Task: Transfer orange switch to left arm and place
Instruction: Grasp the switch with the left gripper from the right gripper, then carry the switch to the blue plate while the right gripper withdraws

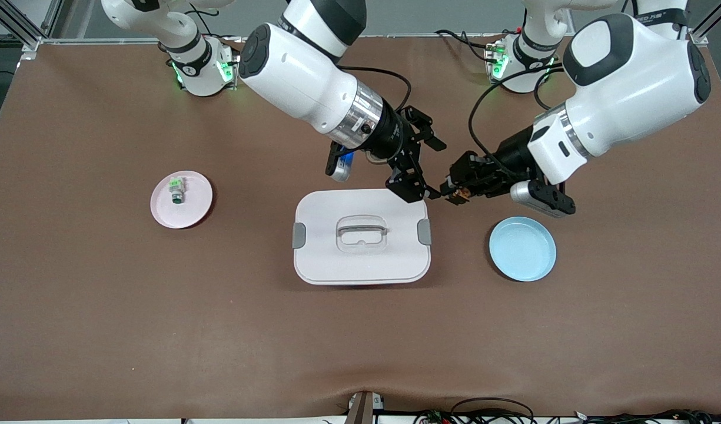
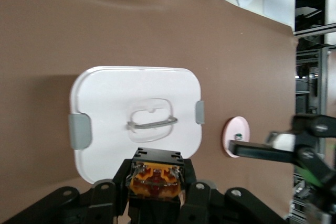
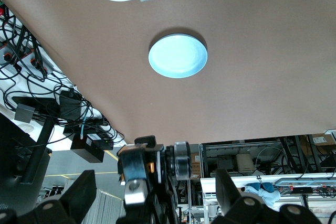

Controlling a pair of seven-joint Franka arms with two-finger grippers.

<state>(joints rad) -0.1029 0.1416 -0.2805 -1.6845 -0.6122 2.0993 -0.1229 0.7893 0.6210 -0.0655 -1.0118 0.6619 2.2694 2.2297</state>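
Observation:
The orange switch (image 1: 461, 194) (image 2: 156, 183) hangs in the air, black with an orange end, with my left gripper (image 1: 454, 192) (image 2: 156, 174) shut on it. It is over the bare table, just off the corner of the white box (image 1: 336, 259) (image 2: 115, 103) toward the left arm's end. My right gripper (image 1: 435, 169) (image 3: 155, 192) is open, its fingers (image 3: 79, 195) spread wide on either side of the left gripper's tip (image 3: 139, 169). It hovers over that same corner of the box, touching nothing.
A blue plate (image 1: 522, 248) (image 3: 177, 56) lies beside the box toward the left arm's end. A pink plate (image 1: 189, 207) (image 2: 231, 141) toward the right arm's end carries a small green-topped grey switch (image 1: 176, 190). The box has a recessed handle (image 1: 361, 229) and grey side clips.

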